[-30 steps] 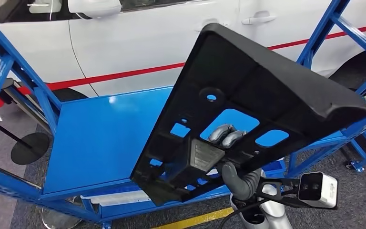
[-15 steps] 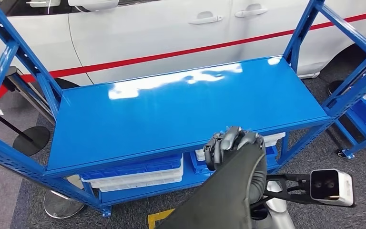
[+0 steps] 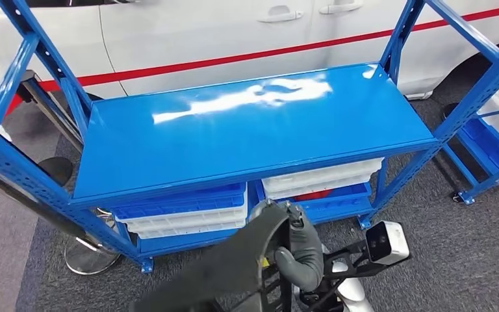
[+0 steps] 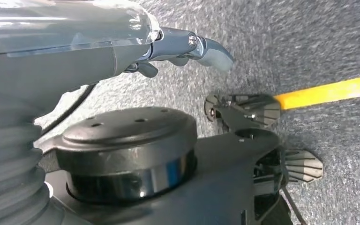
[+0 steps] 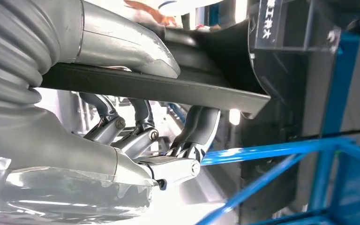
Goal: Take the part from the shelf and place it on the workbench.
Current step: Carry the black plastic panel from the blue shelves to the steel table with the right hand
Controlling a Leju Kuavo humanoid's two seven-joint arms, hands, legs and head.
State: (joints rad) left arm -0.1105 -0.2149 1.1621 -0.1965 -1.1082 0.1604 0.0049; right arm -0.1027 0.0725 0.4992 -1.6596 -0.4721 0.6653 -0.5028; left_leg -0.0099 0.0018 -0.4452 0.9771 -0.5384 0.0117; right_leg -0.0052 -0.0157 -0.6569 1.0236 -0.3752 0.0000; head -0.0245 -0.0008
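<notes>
While the right robot hand [image 3: 297, 250] grips its edge, thumb on one face and fingers [image 5: 140, 136] on the other, the part [image 3: 224, 266] appears as a flat, matte black moulded panel with a raised rim. It hangs low in front of the robot, short of the blue shelf [image 3: 247, 130] beyond the robot hand. A second ago the panel stood tilted high, hiding much of the shelf top; now it lies lowered and the whole top shows. Past the robot hand, on the lower level, sit stacked blue and white trays [image 3: 185, 214] and white trays [image 3: 325, 177]; their contents cannot be told. The left robot hand [image 4: 187, 47] hangs above grey carpet [image 4: 309, 42], fingers apart, holding nothing.
</notes>
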